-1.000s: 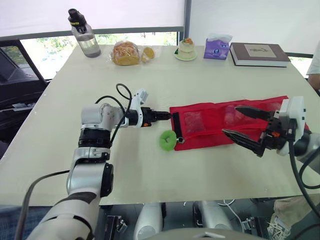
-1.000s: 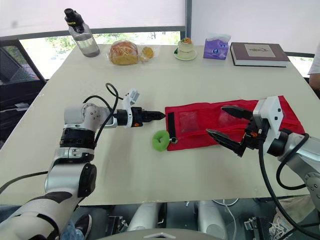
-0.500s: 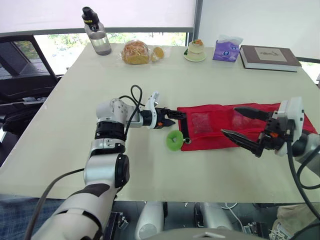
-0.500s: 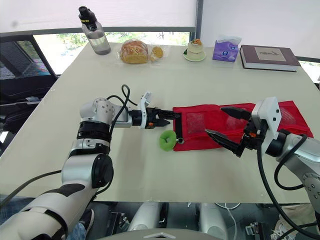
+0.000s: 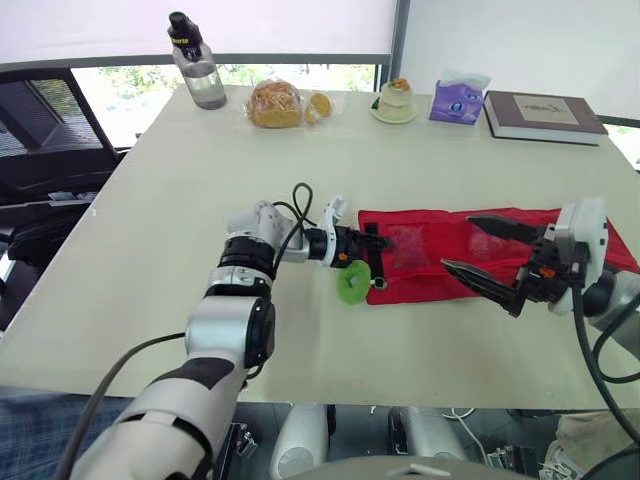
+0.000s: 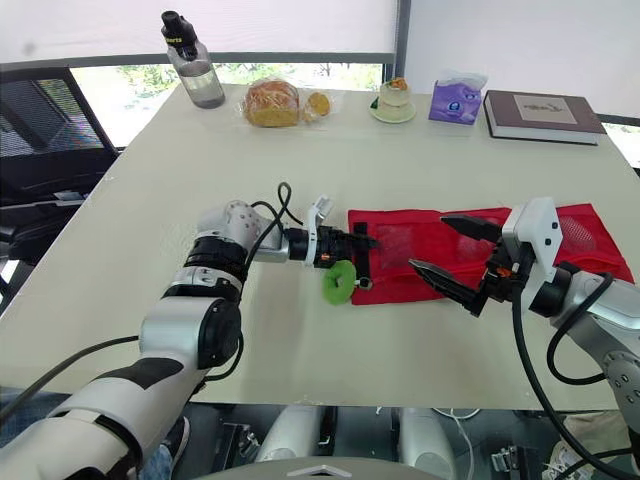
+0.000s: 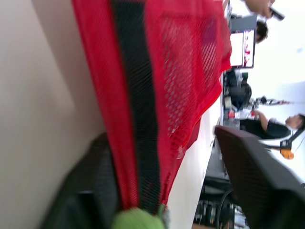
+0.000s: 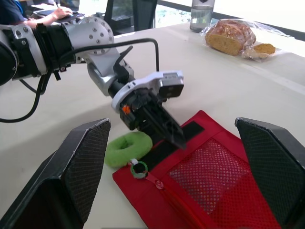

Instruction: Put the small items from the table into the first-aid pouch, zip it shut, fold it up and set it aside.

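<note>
Here, left fingers (image 8: 164,123) at pouch (image 6: 395,268) edge.

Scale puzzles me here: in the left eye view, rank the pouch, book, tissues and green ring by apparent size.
1. pouch
2. book
3. tissues
4. ring
The book and tissues lie farther back, so their real size is unsure.
</note>
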Tool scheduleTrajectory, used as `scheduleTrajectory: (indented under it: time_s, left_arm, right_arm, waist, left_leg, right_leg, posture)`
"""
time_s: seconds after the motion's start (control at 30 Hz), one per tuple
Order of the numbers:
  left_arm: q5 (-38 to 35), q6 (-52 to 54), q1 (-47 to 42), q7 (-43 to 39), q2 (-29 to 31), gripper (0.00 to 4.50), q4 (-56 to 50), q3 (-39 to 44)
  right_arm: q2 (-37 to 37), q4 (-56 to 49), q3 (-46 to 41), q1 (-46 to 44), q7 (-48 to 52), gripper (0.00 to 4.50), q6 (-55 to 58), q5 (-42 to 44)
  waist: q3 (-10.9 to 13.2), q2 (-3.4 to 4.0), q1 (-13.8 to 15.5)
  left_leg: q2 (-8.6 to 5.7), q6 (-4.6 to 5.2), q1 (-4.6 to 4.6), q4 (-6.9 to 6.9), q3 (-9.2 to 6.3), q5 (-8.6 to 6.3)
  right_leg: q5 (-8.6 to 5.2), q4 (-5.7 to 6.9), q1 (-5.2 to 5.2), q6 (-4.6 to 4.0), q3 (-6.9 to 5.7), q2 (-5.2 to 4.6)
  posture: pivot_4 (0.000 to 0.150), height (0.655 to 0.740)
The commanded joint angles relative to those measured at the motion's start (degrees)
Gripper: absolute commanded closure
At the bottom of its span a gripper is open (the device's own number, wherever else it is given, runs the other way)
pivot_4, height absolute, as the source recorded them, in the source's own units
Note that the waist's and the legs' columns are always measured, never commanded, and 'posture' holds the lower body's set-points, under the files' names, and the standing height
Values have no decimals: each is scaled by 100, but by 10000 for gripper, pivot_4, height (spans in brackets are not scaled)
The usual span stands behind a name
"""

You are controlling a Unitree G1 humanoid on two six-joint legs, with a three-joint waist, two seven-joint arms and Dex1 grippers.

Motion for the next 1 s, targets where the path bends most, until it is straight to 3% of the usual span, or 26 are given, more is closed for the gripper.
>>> scheduleTrajectory:
  time_s: [0.03, 0.1, 0.4, 0.57, 0.73, 1.0]
  left_arm:
    - [78, -49, 10, -92, -78, 35740, 135, -171]
    - [86, -64, -1, -131, -35, 44482, 159, -184]
    - [93, -164, 29, -145, 287, 44482, 265, -24]
    - [36, -374, -128, 175, 401, 44482, 577, 449]
    - [24, -584, -216, 525, 356, 44482, 792, 737]
    - [-12, -562, -182, 781, 333, 44482, 825, 916]
  right_arm:
    - [28, -171, -23, -69, -32, 0, -136, -7]
    - [43, -175, -6, -77, -35, 0, -135, -4]
    - [251, -199, 537, -365, -98, 0, -95, -89]
    - [588, 375, 2185, -1442, 295, 0, -251, -1080]
    - [1203, 1683, 3487, -2396, 701, 0, -669, -2170]
    - [1630, 2887, 4480, -2774, 1140, 0, -1248, -3423]
  waist:
    - [-1, 1, 0]
    - [-2, 3, 6]
    - [-2, 3, -88]
    - [-2, 5, -191]
    - [-2, 5, -188]
    - [-2, 4, -212]
  left_leg:
    - [1, 0, 0, -2, 0, 0]
    - [1, 0, 5, -3, -1, 0]
    - [8, 11, 16, -2, -9, 7]
    - [19, 11, 33, -2, -9, 7]
    - [21, 10, 31, -5, -3, 8]
    - [19, 9, 29, -5, 3, 8]
  right_leg:
    - [0, 0, -1, 0, 1, 1]
    - [-1, 2, 1, 0, -1, 1]
    - [-5, 7, 1, 9, 11, 3]
    - [-7, 14, 1, 14, 14, 13]
    - [-3, 15, 0, 10, 14, 16]
    - [3, 16, -2, 2, 15, 15]
  posture:
    - [1500, 7400]
    - [1500, 7400]
    - [1500, 7400]
    - [1500, 7400]
    - [1500, 7400]
    - [1500, 7400]
